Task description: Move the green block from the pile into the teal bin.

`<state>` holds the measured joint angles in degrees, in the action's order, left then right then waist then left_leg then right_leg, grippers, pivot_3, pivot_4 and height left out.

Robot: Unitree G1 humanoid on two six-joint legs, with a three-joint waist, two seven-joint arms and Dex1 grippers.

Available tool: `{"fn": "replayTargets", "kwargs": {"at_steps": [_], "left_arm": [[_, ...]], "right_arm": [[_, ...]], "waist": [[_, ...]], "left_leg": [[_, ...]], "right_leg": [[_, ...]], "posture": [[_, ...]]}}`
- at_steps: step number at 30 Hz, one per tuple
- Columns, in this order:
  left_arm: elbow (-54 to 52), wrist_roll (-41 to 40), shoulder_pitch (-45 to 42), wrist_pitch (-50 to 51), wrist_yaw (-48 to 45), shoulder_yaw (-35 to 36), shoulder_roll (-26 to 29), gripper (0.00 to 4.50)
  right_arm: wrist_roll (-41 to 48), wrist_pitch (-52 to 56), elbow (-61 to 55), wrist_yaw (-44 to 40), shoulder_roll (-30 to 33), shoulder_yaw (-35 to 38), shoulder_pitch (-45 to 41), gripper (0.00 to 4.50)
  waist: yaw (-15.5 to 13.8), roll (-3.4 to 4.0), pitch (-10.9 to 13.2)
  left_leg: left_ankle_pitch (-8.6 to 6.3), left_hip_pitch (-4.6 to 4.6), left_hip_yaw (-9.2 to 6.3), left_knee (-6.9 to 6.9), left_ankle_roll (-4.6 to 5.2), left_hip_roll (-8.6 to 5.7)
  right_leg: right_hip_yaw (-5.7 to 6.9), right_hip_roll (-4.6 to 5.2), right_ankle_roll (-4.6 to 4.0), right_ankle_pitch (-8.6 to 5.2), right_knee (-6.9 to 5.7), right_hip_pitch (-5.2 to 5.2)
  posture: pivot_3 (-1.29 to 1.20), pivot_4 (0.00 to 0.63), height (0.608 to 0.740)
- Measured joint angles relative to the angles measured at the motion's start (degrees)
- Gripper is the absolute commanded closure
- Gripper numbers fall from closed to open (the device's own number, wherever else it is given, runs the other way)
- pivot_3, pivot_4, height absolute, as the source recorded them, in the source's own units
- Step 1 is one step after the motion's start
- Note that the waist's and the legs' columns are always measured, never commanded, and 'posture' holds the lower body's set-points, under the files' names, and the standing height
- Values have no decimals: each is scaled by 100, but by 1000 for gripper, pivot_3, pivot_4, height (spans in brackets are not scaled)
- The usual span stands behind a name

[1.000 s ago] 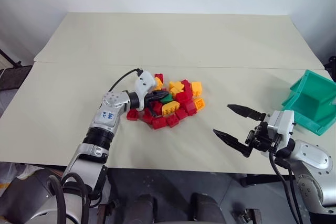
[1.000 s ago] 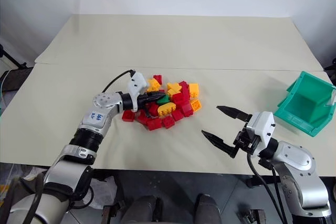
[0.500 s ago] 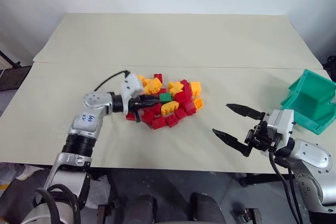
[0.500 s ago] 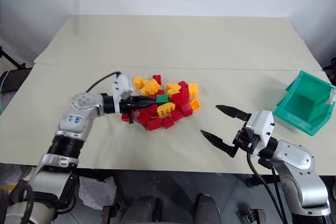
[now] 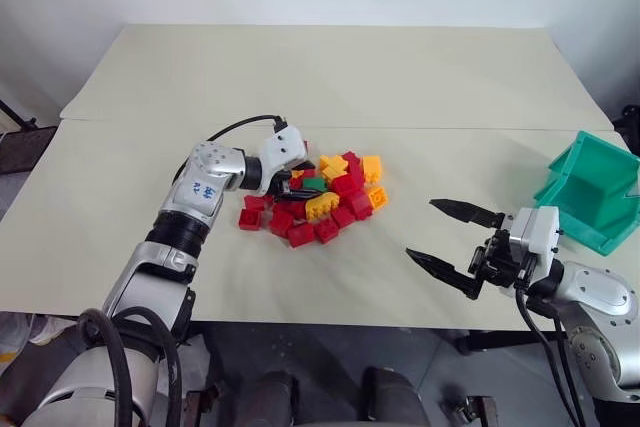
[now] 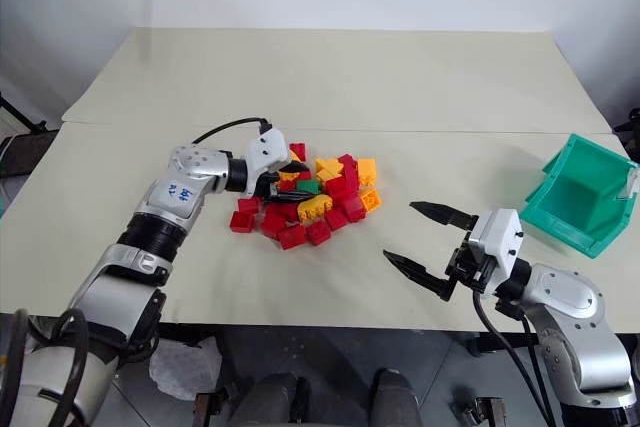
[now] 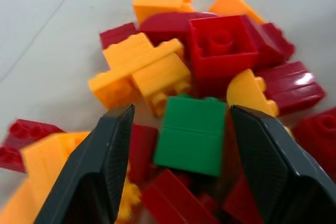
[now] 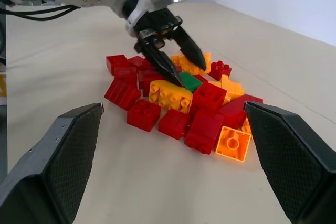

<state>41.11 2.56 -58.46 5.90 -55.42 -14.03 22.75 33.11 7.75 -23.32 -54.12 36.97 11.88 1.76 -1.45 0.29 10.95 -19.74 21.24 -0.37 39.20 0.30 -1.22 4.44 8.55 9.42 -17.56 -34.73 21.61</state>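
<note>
The green block (image 7: 191, 135) lies in the middle of the pile (image 5: 322, 199) of red and yellow-orange bricks on the table. My left gripper (image 7: 181, 109) is open at the pile's left side. Its two black fingers (image 8: 164, 66) stand one on each side of the green block, and I cannot tell whether they touch it. My right gripper (image 5: 420, 226) hovers open and empty above the table, to the right of the pile. The teal bin (image 5: 592, 193) stands at the table's right edge, beyond the right gripper.
The bricks are heaped on a pale beige table (image 5: 330, 77). One red brick (image 5: 250, 218) lies a little apart at the pile's left. A seam (image 5: 450, 128) runs across the table behind the pile.
The left gripper was shut in the pile, drew back to the left, then returned to the pile with its fingers opened around the green block. Some bricks shifted. The right gripper stayed still.
</note>
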Motion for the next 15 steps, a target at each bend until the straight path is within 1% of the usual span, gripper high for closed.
{"fn": "replayTargets", "kwargs": {"at_steps": [4,8,11,14,15], "left_arm": [[369,170,-58,-111,-21,-53,-5,1404],[484,264,-213,-94,-317,-150,-37,1404],[673,350,-363,-96,-376,-207,-144,1962],[747,367,-394,-109,-405,-206,-225,2912],[771,382,-423,-110,-416,-212,-233,3014]], "right_arm": [[0,1,-92,68,0,3,137,0],[3,1,-108,114,0,8,147,0],[5,1,-108,121,0,12,143,0],[5,1,-108,121,0,13,140,0],[5,1,-108,121,0,14,139,0]], "waist": [[1,-1,1],[1,-2,1],[-1,-2,1],[-1,-5,3],[-1,-5,3]], "left_leg": [[0,1,0,0,0,0],[0,0,2,0,0,0],[0,0,2,0,0,0],[0,1,1,0,0,0],[0,1,1,0,0,0]], "right_leg": [[0,0,0,0,0,1],[0,0,0,0,0,1],[0,0,0,0,0,1],[0,0,0,0,0,1],[0,0,0,0,0,1]], "posture": [[0,150,740],[0,150,740],[0,150,740],[0,150,740],[0,150,740]]}}
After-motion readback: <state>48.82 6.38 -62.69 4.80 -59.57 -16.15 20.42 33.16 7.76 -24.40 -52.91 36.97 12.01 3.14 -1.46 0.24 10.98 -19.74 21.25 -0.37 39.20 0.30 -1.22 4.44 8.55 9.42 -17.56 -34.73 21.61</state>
